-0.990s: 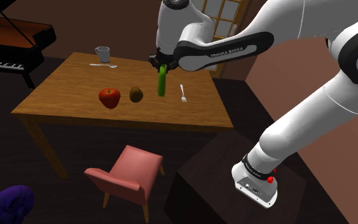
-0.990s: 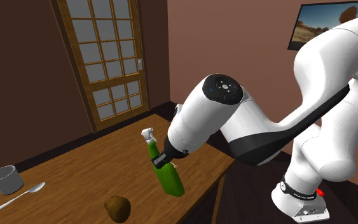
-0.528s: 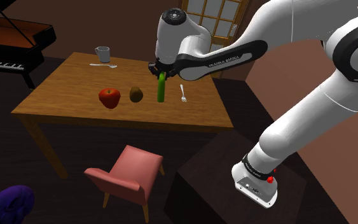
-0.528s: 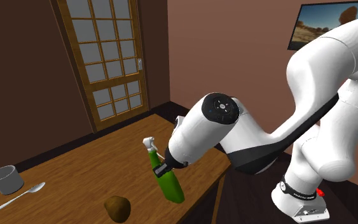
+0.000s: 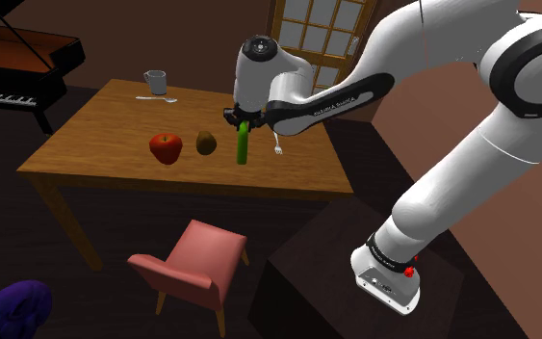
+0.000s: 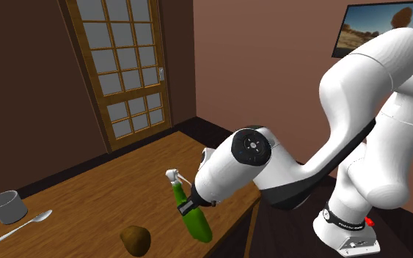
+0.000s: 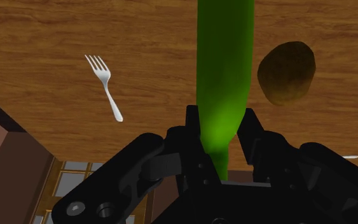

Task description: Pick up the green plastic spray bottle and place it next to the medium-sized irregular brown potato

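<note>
brown walls close the room, with a tall wooden door [image 6: 120, 66] of glass panes behind the table and a framed landscape picture [image 6: 388, 26] high on the wall at the second exterior view's right. the white arm [image 5: 471, 116] rises from its dark box stand [image 5: 326, 260] at the shoulder view's lower right and bends over to the left, down toward the wooden table [image 5: 95, 135]. a black piano [image 5: 13, 58] stands off the table's far left corner in the shoulder view. a pink armchair [image 5: 196, 265] sits on the floor in front of the table, and a purple lump [image 5: 13, 306] lies at that view's bottom left

the black tool [image 5: 243, 120] is clenched on the neck of the green spray bottle [image 5: 243, 144], its two fingers pressed to either side of the narrow part in the wrist view [image 7: 222, 124]. the bottle hangs below the tool with its white nozzle upward [image 6: 195, 220], leaning somewhat in the second exterior view; whether its base touches the table cannot be told. it is over the table between the brown potato [image 5: 206, 143] and the fork [image 5: 277, 142], just beside the potato. a red apple [image 5: 166, 147] lies on the potato's other side. a grey mug [image 5: 155, 82] stands near the table's far edge, with a spoon [image 5: 155, 98] just in front of it
</note>
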Robot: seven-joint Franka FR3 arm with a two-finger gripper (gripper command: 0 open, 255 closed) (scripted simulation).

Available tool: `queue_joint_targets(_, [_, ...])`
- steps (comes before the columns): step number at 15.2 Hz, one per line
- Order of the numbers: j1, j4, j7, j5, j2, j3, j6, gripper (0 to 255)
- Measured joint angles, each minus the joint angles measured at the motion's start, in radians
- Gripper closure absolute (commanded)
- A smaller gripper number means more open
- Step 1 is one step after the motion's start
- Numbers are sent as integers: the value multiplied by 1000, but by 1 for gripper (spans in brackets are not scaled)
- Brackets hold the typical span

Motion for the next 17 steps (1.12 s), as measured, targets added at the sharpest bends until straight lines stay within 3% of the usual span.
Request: queue_joint_targets(17, [-11,-42,244,-259,161,-6,112,255])
